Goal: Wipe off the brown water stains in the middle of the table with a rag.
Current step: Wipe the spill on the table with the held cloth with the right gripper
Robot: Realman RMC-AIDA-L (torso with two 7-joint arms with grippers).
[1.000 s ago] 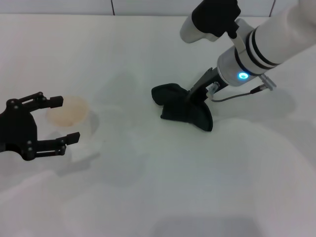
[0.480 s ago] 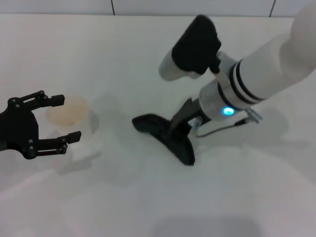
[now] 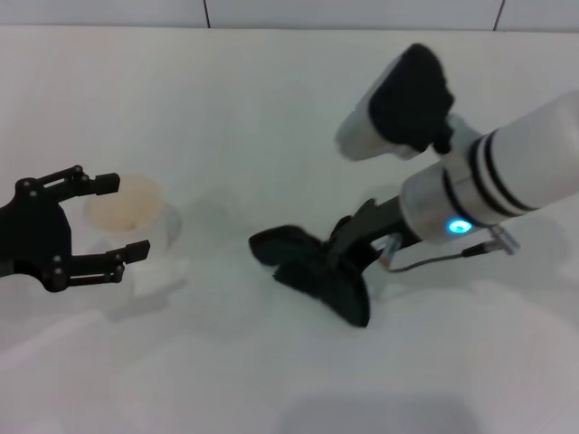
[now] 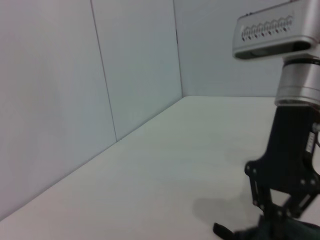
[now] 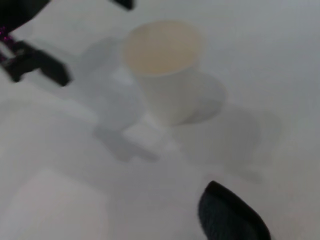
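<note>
Rag (image 3: 312,271) lies pressed to our surface (image 3: 271,108) under our down-angled right pincer (image 3: 348,256), clenched on it; left pincer (image 3: 109,217) hovers released beside the cup (image 3: 127,210).

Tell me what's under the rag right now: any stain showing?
Under the rag only the off-white table shows around its edges; no brown stain is visible there. The right gripper presses the rag down, so anything directly beneath it is covered. The left gripper sits by the cup.

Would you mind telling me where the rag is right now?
In the head view the rag lies on the table right of centre, pressed under the right hand; the cup stands well to its left.
</note>
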